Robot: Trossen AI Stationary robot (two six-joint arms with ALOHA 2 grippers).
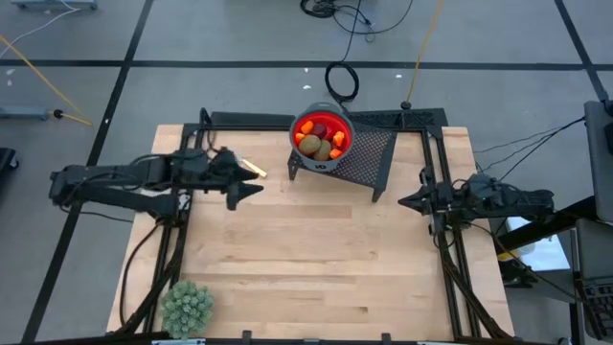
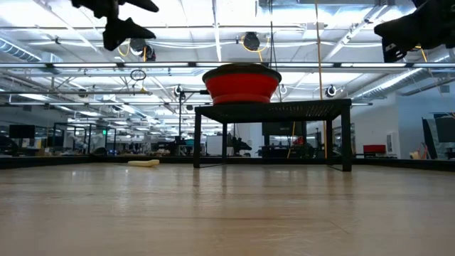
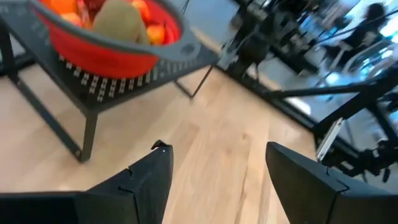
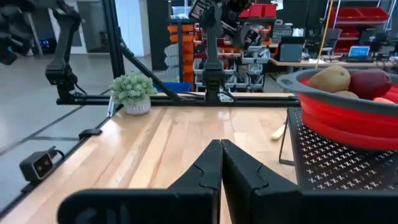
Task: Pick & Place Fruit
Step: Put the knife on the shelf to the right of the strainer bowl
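- Resting in a red bowl point(image 1: 323, 134) on a black mesh stand point(image 1: 369, 158) at the far middle of the worktop point(image 1: 316, 259), the fruit point(image 1: 318, 142) is all gathered
- Left pincer point(image 1: 251, 189) hangs left of the stand, jaws wide, holding nothing
- Right pincer point(image 1: 404, 201) waits at the right edge, jaws pressed together, empty

Spiky green plant ball point(image 1: 187, 307) at table corner; yellow-handled knife point(image 1: 251, 169) beside black mesh stand point(image 1: 369, 158).
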